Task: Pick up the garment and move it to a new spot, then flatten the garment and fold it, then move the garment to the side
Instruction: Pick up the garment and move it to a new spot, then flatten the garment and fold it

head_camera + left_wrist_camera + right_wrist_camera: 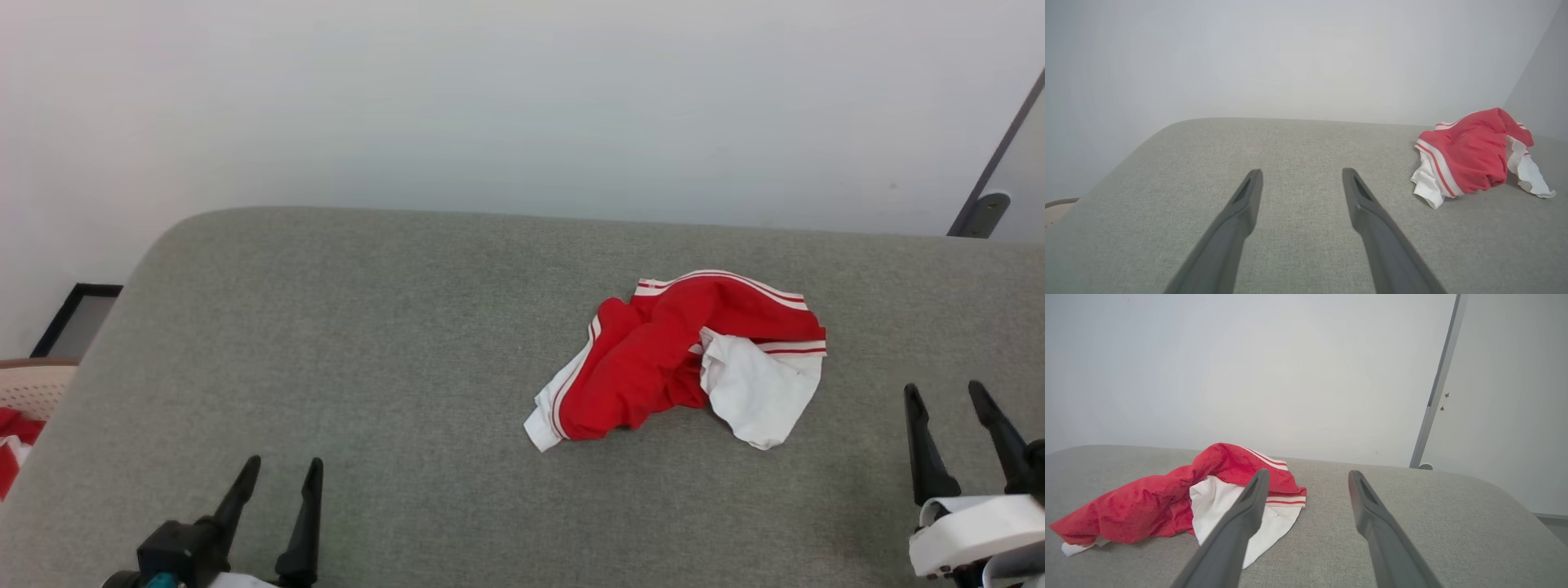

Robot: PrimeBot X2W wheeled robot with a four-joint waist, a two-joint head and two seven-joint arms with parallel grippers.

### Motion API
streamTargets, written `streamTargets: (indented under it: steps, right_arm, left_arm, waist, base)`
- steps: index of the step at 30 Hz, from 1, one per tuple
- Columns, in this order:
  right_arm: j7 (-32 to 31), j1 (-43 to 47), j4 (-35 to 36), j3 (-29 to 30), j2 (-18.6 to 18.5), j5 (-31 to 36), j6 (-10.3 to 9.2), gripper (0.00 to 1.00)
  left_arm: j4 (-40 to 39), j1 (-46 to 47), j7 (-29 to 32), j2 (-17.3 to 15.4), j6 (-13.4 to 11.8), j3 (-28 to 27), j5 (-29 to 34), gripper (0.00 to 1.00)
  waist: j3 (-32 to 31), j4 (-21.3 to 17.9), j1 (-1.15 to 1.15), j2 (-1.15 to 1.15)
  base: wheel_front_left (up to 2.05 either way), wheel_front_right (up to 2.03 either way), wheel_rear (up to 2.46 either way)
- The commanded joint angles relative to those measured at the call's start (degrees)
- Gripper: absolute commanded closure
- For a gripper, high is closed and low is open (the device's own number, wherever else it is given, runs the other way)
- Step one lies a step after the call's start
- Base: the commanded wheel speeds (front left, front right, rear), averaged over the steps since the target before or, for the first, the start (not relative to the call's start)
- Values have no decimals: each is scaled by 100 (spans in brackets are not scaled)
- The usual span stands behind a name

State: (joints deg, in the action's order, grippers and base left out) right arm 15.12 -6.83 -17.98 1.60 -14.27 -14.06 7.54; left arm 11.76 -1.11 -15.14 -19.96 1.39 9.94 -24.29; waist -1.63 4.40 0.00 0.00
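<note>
The garment [653, 359], red with white sleeves and striped trim, lies crumpled in a heap on the grey padded table [367, 327], right of centre. Its chest lettering is hidden in the folds. My left gripper [282, 474] stands open at the lower left, well away from the heap, nothing between its fingers. My right gripper [943, 396] is open at the lower right, just right of the garment and apart from it. The left wrist view has the garment [1474, 157] far right of my left gripper [1302, 175]. In the right wrist view the garment [1155, 502] lies left of my right gripper [1308, 475].
A pale wall rises behind the table. A pale basket [33, 388] with red cloth [12, 449] sits off the table's left edge, beside a dark frame [73, 318] on the floor. A grey door post [992, 175] stands at the far right.
</note>
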Motion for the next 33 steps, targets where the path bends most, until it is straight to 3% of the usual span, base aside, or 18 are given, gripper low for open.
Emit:
streamTargets:
  steps: [1, 8, 17, 33]
  right_arm:
    - [2, -77, 79, 41, 0, 18, -10, 0]
    - [1, -22, 342, 79, 90, 56, -10, 0]
    - [1, -36, 274, 80, 165, 53, -10, 0]
    - [2, -56, 239, -22, 170, 71, -9, 0]
  left_arm:
    - [-117, -95, 1, 83, 60, -126, 153, 0]
    - [-431, -380, 1, 459, 246, -632, 609, 0]
    - [-278, -281, 0, 747, 471, -864, 935, 0]
    - [-263, -314, 0, 959, 590, -1003, 1190, 0]
  waist:
    - [9, -23, 0, 0]
    - [40, -117, 0, 0]
    - [129, -175, 0, 0]
    - [90, -134, 0, 0]
  base:
    - [0, 0, 0]
    - [0, 0, 0]
    - [0, 0, 0]
    - [0, 0, 0]
